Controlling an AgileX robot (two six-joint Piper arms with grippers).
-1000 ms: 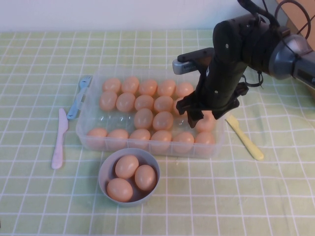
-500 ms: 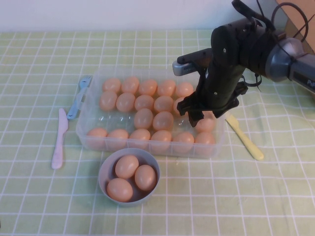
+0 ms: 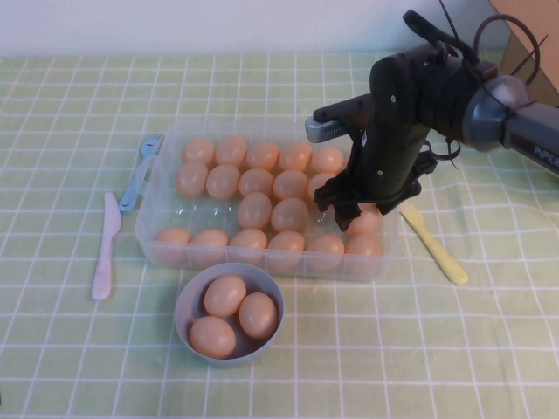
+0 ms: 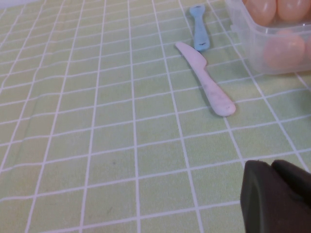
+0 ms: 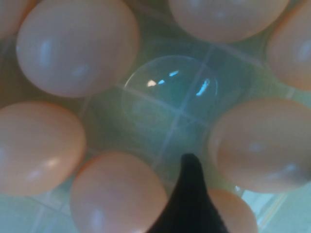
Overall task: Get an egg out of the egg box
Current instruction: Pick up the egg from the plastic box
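Observation:
The egg box (image 3: 155, 229), a clear plastic tray, lies mid-table and holds several peach-orange eggs. My right gripper (image 3: 354, 212) hangs low over the box's right end, open, its fingers straddling an egg (image 3: 367, 222) in the second row from the front. In the right wrist view one dark finger (image 5: 190, 194) points down between eggs, beside an empty moulded cup (image 5: 170, 94). Nothing is lifted. My left gripper (image 4: 272, 167) rests shut above bare tablecloth, left of the box.
A grey-blue bowl (image 3: 186, 303) with three eggs stands just in front of the box. A pink knife (image 3: 105, 249) and a blue utensil (image 3: 140, 170) lie left of the box; a yellow knife (image 3: 434, 244) lies right of it.
The right arm has lowered slightly over the box. Its gripper stays open, and the eggs have not moved.

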